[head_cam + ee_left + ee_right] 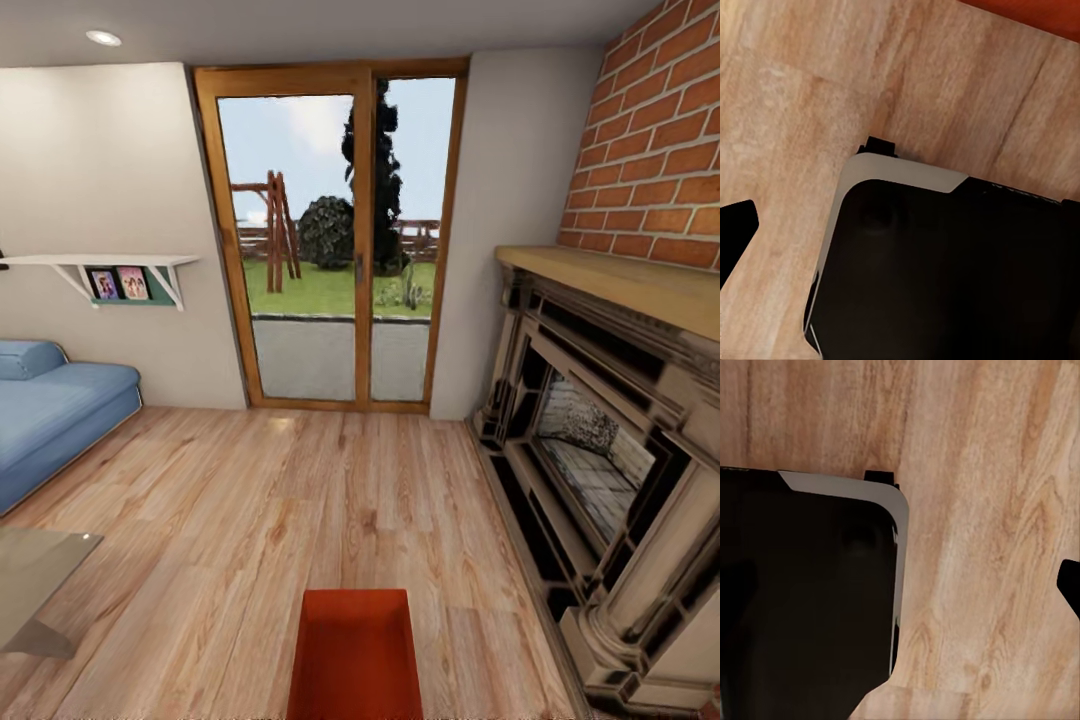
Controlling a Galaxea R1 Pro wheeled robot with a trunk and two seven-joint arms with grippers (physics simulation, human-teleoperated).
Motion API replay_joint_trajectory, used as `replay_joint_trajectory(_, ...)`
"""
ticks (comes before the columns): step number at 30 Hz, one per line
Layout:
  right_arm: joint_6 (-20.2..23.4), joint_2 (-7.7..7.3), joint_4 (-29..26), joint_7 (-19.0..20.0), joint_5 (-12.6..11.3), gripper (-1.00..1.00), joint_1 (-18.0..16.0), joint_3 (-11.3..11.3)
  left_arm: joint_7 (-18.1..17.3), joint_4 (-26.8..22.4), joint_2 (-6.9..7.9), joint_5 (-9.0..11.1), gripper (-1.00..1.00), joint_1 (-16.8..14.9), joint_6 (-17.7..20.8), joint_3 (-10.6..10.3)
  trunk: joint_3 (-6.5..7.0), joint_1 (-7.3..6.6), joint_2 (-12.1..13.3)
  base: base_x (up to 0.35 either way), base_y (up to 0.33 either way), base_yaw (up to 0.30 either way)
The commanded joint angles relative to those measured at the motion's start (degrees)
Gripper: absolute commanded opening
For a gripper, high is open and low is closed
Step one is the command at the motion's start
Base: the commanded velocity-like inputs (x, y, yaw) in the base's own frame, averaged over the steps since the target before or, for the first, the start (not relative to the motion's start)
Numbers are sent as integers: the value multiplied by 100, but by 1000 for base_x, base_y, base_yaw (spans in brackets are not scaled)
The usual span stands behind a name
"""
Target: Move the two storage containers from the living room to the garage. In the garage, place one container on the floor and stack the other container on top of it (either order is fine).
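Orange-red container (355,655) rests on living room's plank floor (250,500).

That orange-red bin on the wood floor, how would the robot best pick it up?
Probably by the rims of the two long side walls of the bin, one gripper from each side, coming down from above. It sits upright with its open top up and its length pointing away from the robot, so both long walls look reachable.
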Motion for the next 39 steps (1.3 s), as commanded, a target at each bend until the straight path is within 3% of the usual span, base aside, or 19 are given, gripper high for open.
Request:
replay_joint_trajectory(1, -33, -2, 17, 14, -10, 100, -8, 42, -17, 6, 1, 44, 100, -5, -14, -24, -19, 1, -8, 0, 7, 0)
replay_joint_trajectory(39, -33, -4, 17, 14, -10, 100, -8, 44, -21, 4, -5, 38, 100, -5, -14, -21, -368, 1, -8, 0, 12, 0)
